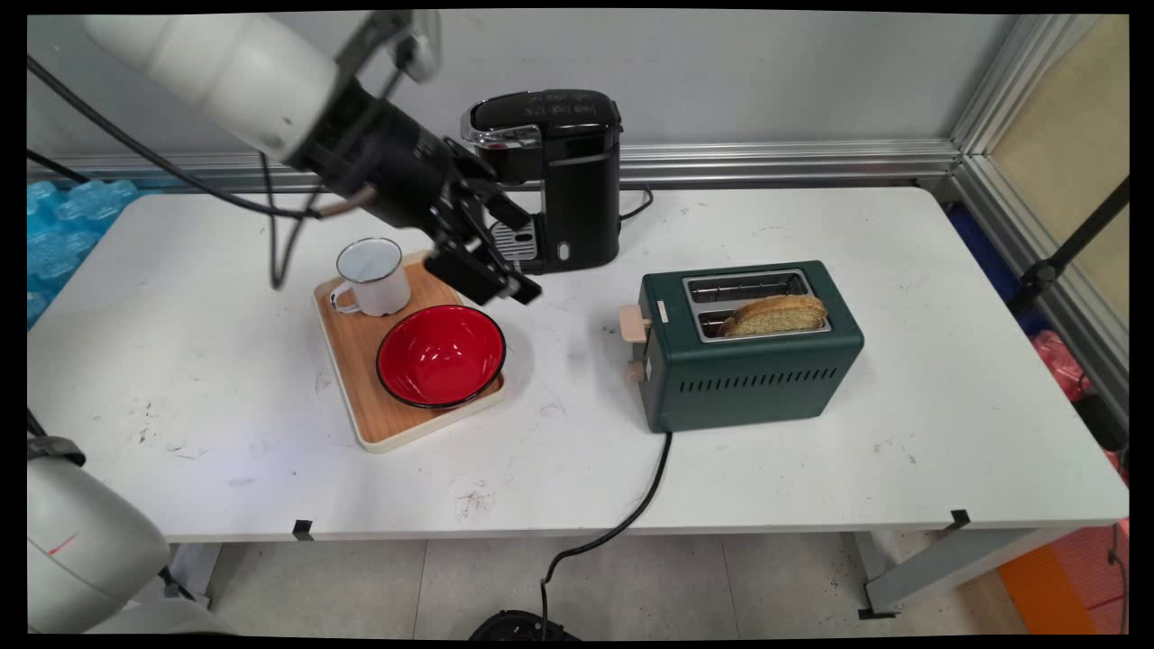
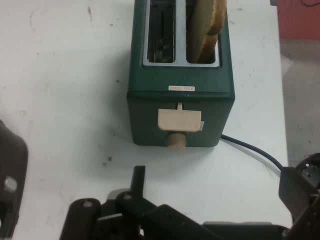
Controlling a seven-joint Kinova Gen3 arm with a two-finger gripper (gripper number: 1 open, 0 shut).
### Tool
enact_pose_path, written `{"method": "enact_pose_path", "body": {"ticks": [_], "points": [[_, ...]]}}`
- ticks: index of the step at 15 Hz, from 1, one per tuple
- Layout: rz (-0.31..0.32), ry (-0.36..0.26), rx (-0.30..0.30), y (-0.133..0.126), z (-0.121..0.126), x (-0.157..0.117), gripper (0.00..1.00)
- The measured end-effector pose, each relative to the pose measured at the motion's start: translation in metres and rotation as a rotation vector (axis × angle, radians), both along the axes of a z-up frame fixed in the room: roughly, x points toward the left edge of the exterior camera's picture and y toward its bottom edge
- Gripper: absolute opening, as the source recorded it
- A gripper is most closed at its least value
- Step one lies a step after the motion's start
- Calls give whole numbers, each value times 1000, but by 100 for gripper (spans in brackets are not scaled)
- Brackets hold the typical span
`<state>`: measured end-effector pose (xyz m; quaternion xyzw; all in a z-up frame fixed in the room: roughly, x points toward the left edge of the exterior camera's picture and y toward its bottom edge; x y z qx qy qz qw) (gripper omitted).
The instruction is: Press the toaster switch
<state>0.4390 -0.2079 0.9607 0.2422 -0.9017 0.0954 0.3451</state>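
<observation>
My gripper (image 1: pixel 496 284) hangs open and empty above the far right corner of a wooden tray (image 1: pixel 397 416), just in front of a black coffee machine (image 1: pixel 577 180). On the tray stand a white enamel mug (image 1: pixel 371 275) and a red bowl (image 1: pixel 440 354). To the right sits a dark green two-slot toaster (image 1: pixel 748 361) with a slice of toast (image 1: pixel 775 314) in its near slot. In the hand view the gripper (image 2: pixel 220 182) faces the toaster (image 2: pixel 180 110) end-on, some way off. Its cream lever (image 2: pixel 179 120) and knob (image 2: pixel 176 142) are centred, and the toast (image 2: pixel 207 25) stands in the right slot.
The toaster's black cord (image 1: pixel 631 514) runs off the table's front edge to the floor. Bare white table lies between the tray and the toaster. A metal rail and wall close the back, and a black stand pole (image 1: pixel 1073 243) leans at the right.
</observation>
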Motion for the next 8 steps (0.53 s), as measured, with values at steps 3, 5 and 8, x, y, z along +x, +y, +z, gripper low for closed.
{"method": "enact_pose_path", "body": {"ticks": [3, 5, 8], "points": [[-1, -1, -13, -7, -22, -15, 100], [0, -3, -19, -12, -34, -24, 100], [2, -9, -29, -21, -48, -37, 100]]}}
